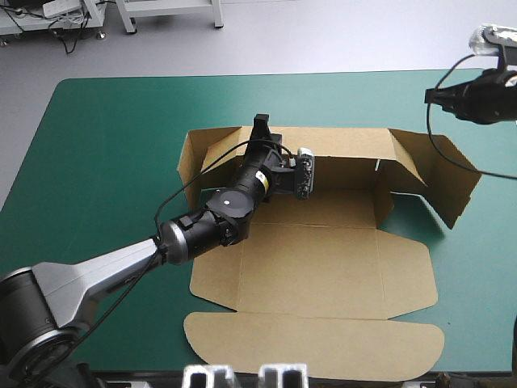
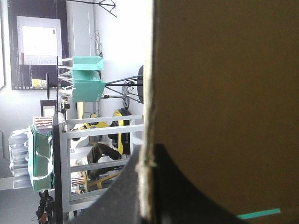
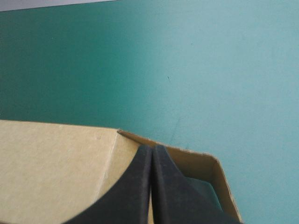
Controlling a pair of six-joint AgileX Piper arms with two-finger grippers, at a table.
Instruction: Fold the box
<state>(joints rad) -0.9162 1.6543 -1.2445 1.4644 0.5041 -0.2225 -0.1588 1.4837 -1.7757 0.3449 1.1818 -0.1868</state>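
The left gripper point(image 1: 260, 123) reaches across the box point(image 1: 323, 275) to the raised far wall and bites on that wall's upper edge, toward its left end. In the left wrist view the two black fingers point(image 2: 187, 186) are all but closed, with the raw edge of the brown board point(image 2: 224, 93) running up between them; the wall's face fills everything to one side of this gripper point(image 2: 148, 151), and only a sliver of the teal-green cover point(image 2: 259, 213) shows beside one finger. The rest of the sheet lies behind and below this gripper: the floor panel is flat on the table point(image 1: 113, 145), the broad lid panel with its rounded flap is flat at the near side, and at each end of the far wall a flap stands angled outward. The right gripper point(image 1: 432, 95) is well apart from the left one, off beyond the box's right end flap and not touching the board. In its own wrist view its fingers point(image 3: 177, 196) are pressed together into one pointed arch with nothing between them, so this gripper point(image 3: 152, 148) is empty. A brown flap point(image 3: 51, 163) lies under and to one side of it, the flap's corner just ahead of the tips, and bare cover point(image 3: 187, 70) stretches ahead
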